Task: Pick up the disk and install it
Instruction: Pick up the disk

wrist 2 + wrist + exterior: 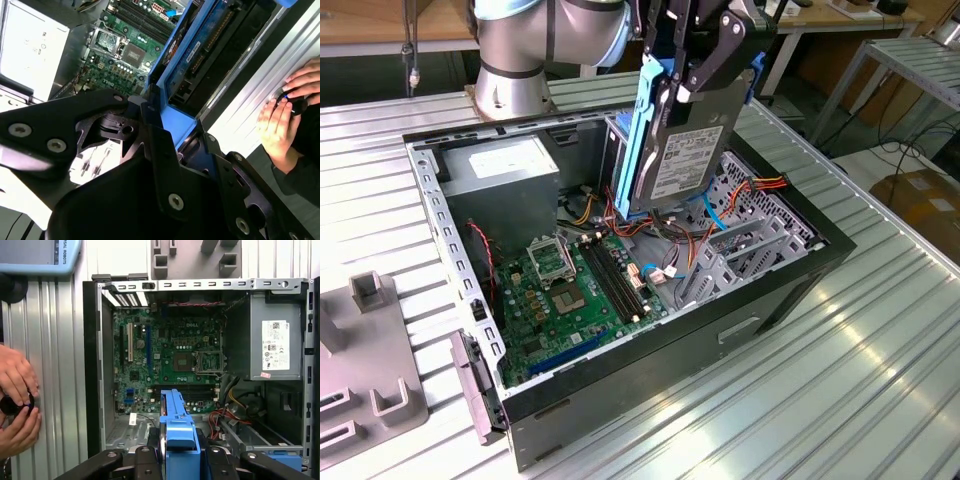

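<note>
- One gripper (pixel 682 88) is observed at the end of the arm (pixel 520 50), clamped onto the disk (pixel 688 160). Its black fingers (pixel 715 62) are pressed against the flat faces near the disk's upper end.
- The disk is held on edge, roughly upright and slightly tilted. Its white-labelled face is turned toward the exterior view's right, and its blue carrier frame (pixel 648 130) runs along the side toward the exterior view's left.
- The disk is positioned over the open computer case (pixel 780 290). It is above the cables (pixel 665 235) that lie between the motherboard (pixel 570 290) and the perforated metal frame (pixel 750 195).
- The disk's lower edge appears to hang well above the cables, about level with the case's open top.
- In both wrist views, the carrier frame is seen between the gripper's black links, with the motherboard beyond it.
- The case is laid on its side, uncovered, on a ribbed metal table (pixel 840 400). A silver power supply (pixel 500 170) is seated in the corner nearest the arm's base.
- A person's hands (pixel 15 375) are noted on the table beside the case, closed around a small black object (pixel 10 405).
- A grey fixture (pixel 370 390) is recorded on the table near the case, at the exterior view's left.
</note>
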### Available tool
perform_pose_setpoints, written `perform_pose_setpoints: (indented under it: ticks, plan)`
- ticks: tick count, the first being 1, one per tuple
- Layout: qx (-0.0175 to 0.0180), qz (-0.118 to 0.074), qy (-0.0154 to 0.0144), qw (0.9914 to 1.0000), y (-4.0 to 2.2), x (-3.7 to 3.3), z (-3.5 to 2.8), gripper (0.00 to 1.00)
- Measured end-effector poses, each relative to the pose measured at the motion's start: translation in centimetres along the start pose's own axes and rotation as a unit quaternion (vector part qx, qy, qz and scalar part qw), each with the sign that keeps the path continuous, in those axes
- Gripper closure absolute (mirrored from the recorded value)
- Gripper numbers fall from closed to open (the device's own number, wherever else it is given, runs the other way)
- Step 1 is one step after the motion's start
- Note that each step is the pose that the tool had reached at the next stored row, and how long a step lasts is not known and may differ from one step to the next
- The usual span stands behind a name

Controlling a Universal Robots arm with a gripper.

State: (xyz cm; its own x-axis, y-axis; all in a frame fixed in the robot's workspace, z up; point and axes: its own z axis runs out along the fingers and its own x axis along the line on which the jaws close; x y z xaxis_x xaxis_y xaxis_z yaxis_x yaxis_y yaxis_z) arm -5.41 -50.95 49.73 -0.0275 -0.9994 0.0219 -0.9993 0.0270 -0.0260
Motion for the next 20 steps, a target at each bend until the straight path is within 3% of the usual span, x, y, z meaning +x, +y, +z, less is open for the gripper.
perform_pose_setpoints:
  ticks: [6, 20]
  plan:
    - [0.0, 0.0, 0.0, 1.0, -0.04, 1.02, 0.08, 0.63]
    - [0.0, 0.0, 0.0, 1.0, -0.06, 1.2, 0.08, 0.63]
